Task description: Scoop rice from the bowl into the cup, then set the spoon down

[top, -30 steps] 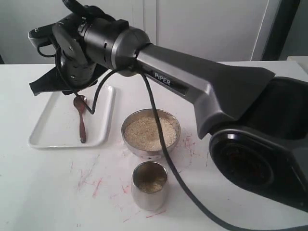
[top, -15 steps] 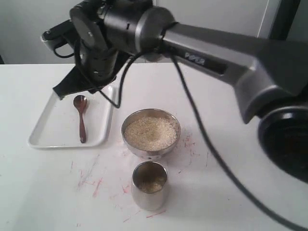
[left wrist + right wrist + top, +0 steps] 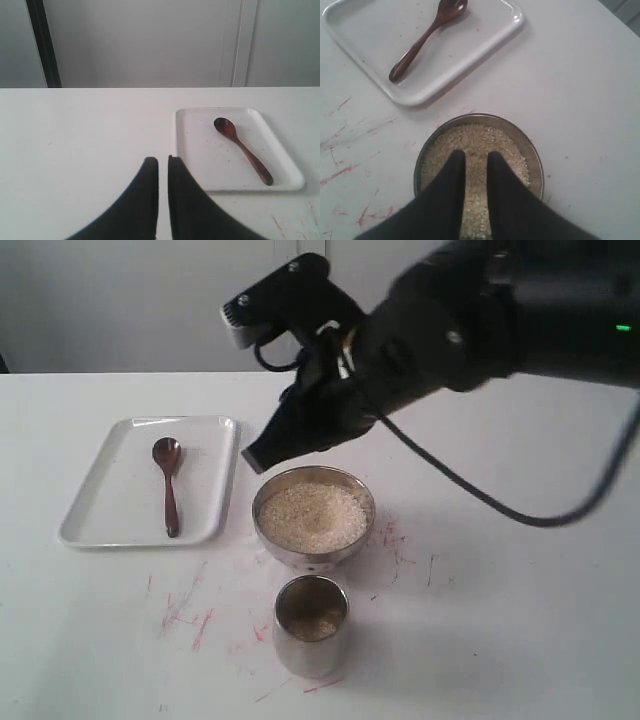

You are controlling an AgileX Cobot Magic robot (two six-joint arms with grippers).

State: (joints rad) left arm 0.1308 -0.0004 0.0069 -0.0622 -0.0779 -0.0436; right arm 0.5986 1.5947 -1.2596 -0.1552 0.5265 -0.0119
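Begin at the far left with the left claw (image 3: 163, 162): parked well above bare counter (image 3: 75, 140), all but clenched, only a thin slit between its dark fingers, nothing gripped. Probably kept there to be out of the way, well apart from every task piece but the tray.

Next, look to the white tray (image 3: 120, 530) and find the spoon (image 3: 168, 485) lying flat inside it, oval head toward the far wall, handle toward the near rim, touched by neither claw. Reads as set down on purpose: clear of the grains, off the counter, easy to reach again. Slim, dark reddish-brown wood, smooth, with a few specks on the tray around it.

Moving right, meet the right claw (image 3: 255, 458), hanging above the bowl (image 3: 313, 552) on its tray side, fingers slackened to a narrow gap, grasping nothing, grains showing through that gap in the right wrist view. No spoon in it, so no scooping in hand.

Beneath: round, shallow, shiny steel, just right of the tray and apart from it, partly filled with rice (image 3: 312, 515), pale beige and fairly level.

Nearer the camera, just in front of the bowl, note the cup (image 3: 310, 645): upright steel tumbler, a low layer of rice at the bottom, well short of full. Red scuff marks (image 3: 195, 625) smeared on the counter around both.

Judged from all that: scooping done, spoon down, little or nothing left.
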